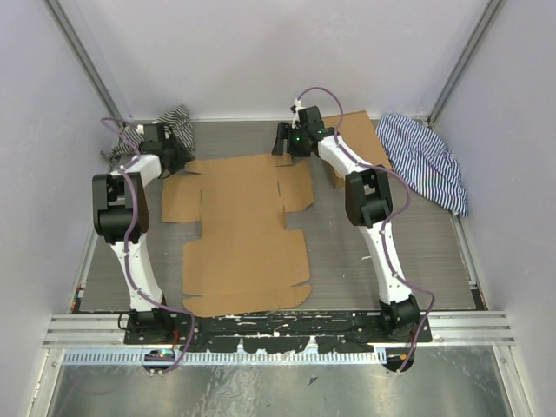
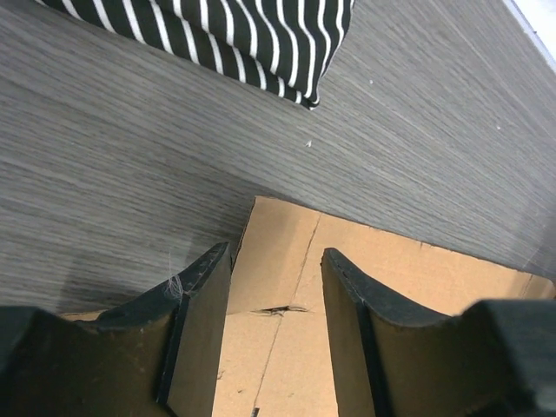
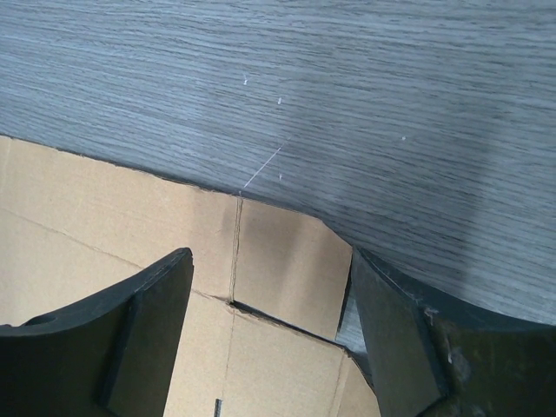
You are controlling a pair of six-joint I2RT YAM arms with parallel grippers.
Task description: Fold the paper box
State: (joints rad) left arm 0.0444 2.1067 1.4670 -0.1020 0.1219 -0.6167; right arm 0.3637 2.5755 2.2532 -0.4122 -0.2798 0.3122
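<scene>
The paper box (image 1: 243,226) lies flat and unfolded in the middle of the table, a brown die-cut sheet with flaps and slots. My left gripper (image 1: 170,158) hovers at its far left corner. In the left wrist view the gripper (image 2: 276,257) is open, its fingers straddling the corner flap (image 2: 278,295) and a crease. My right gripper (image 1: 285,148) stands at the sheet's far right corner. The right wrist view shows that gripper (image 3: 271,259) open over a corner flap (image 3: 287,261), whose cut edge lies between the fingers. Neither gripper holds anything.
A black-and-white striped cloth (image 1: 178,122) lies bunched at the far left, just behind the left gripper, and shows as well in the left wrist view (image 2: 226,35). A blue-striped cloth (image 1: 426,156) lies at the far right. A smaller brown cardboard piece (image 1: 360,139) sits behind the right arm.
</scene>
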